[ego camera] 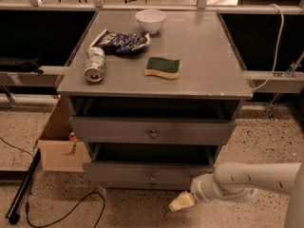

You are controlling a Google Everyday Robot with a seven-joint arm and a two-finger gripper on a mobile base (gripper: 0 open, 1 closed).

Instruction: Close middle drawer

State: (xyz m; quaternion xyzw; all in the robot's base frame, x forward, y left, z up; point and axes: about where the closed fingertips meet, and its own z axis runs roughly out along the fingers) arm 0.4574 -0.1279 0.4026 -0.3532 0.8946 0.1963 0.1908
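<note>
The middle drawer [123, 172] is a grey flat front with a small round dark knob [153, 177]. It stands pulled out, with a dark gap above its front. The like drawer above it [109, 129] also stands out from the cabinet. Only a thin strip of the lowest drawer [137, 185] shows beneath. My gripper [182, 202] has cream tips that are wide apart with nothing in them. It hangs low near the floor, in front of the cabinet's lower right, just below and right of the middle drawer's front. It is not touching the drawer.
On the cabinet top [209, 56] lie a white bowl [150, 19], a chip bag [118, 41], a can on its side [95, 64] and a green sponge [163, 67]. A cardboard box [59, 146] stands left of the cabinet. Black cables [57, 213] lie on the speckled floor.
</note>
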